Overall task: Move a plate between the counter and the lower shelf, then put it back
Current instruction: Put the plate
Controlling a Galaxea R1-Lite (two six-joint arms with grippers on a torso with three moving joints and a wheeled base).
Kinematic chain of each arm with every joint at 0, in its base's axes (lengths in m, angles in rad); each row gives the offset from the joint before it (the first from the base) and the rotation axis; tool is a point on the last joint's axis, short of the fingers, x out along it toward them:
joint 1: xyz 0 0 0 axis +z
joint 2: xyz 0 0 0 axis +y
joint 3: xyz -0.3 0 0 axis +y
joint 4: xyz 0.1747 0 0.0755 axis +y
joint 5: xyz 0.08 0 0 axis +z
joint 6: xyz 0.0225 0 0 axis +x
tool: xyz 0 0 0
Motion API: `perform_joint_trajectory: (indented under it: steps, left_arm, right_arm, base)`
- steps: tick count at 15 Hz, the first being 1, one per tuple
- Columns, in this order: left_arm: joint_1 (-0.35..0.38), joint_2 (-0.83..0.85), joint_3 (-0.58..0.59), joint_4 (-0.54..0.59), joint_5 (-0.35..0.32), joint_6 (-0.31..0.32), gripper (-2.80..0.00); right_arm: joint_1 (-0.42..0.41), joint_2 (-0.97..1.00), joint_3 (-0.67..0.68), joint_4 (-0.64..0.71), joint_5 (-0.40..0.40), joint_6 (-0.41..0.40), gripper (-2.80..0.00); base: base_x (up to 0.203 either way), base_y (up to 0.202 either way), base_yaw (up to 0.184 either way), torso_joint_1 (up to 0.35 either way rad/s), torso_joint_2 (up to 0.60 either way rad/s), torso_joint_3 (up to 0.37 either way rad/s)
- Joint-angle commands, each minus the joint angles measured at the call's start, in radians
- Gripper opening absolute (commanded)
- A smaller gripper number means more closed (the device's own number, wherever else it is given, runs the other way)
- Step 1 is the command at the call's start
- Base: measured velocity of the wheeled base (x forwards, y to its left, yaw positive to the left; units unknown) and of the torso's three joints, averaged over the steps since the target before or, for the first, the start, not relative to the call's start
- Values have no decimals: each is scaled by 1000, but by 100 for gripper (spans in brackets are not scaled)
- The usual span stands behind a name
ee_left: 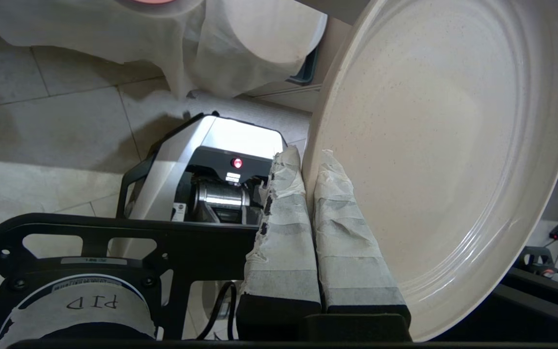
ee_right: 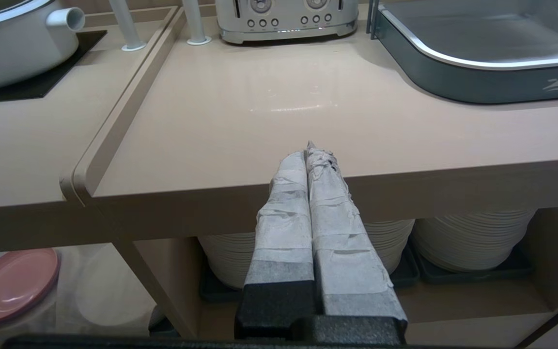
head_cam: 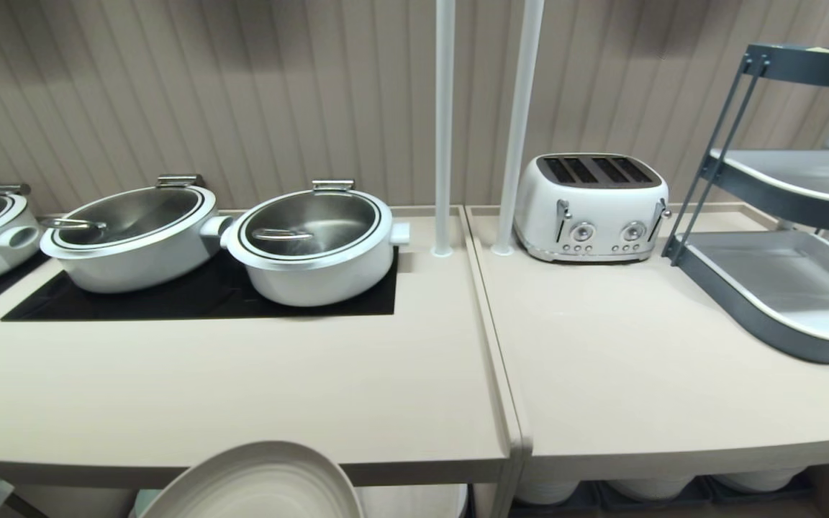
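The left gripper (ee_left: 310, 167) is closed on the rim of the plate (ee_left: 443, 160), one taped finger against the inner face and the other against the outer wall, with the rim pinched between them. The plate stands tilted, close to on edge, and is held clear of any surface; in the head view its upper edge (head_cam: 256, 478) shows just in front of and below the front edge of the counter (head_cam: 242, 374). Behind it, the lower shelf (ee_left: 308, 92) is visible with a white cloth (ee_left: 114, 34) draped over its contents. The right gripper (ee_right: 310, 155) is closed and empty, parked in front of the neighbouring worktop (ee_right: 308, 97), well apart from the work. In my judgement the plate is rigid, fairly light for its width, and breakable if dropped or struck against the counter edge. Its glossy surface should offer fair friction, but a single rim pinch leaves most of its weight hanging to one side, so it may pivot in the grip. The low upright rim is the sound place to hold it, as now. Clearance at the counter edge merits care. Three white pots (head_cam: 314, 244) stand on the black cooktop panel (head_cam: 198, 298), well back from the front edge.
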Motion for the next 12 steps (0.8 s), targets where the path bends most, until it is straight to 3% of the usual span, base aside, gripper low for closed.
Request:
perform_joint_trajectory:
  steps: [1,12]
  left_arm:
    - [-3,1,1,2,1,-6,-280]
    - [-6,1,11,3,15,-35,-280]
  right_arm:
    - [0,0,0,-1,-1,0,-280]
    - [0,0,0,-1,-1,0,-280]
  base:
    - [0,0,0,0,0,0]
    - [0,0,0,0,0,0]
